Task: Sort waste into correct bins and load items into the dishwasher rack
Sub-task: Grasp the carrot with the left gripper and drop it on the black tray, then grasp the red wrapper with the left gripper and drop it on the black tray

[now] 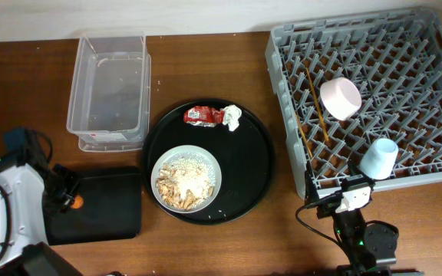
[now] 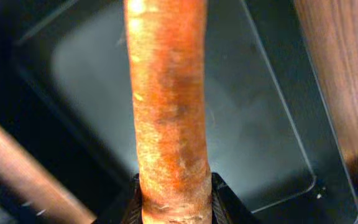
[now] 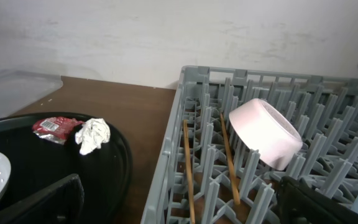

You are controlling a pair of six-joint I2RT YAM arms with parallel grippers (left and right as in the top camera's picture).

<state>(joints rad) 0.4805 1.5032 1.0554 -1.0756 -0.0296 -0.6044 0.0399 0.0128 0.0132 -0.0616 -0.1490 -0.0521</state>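
- The left gripper (image 2: 174, 210) is closed on one carrot (image 2: 166, 99), its jaws parted only by the carrot's width. The carrot sticks straight out ahead of the fingers.
- Below it lies one shallow black tray (image 2: 272, 143), with open floor on both sides of the carrot. The tray's rim runs along the gripper's right.
- The right gripper (image 3: 179, 186) is spread wide and holds nothing. It sits at the near edge of the rack (image 3: 191, 81).
- In the rack ahead of it are two chopsticks (image 3: 187, 168) and one bowl (image 3: 266, 134). One cup (image 1: 379, 157) is close on its right.
- To its left, across a strip of bare table (image 3: 148, 118), one round tray (image 3: 120, 162) carries one wrapper (image 3: 55, 129), one tissue (image 3: 94, 135) and one plate (image 1: 162, 170) of rice scraps (image 1: 186, 184).
- One clear tub (image 1: 110, 80) stands beyond the black tray.
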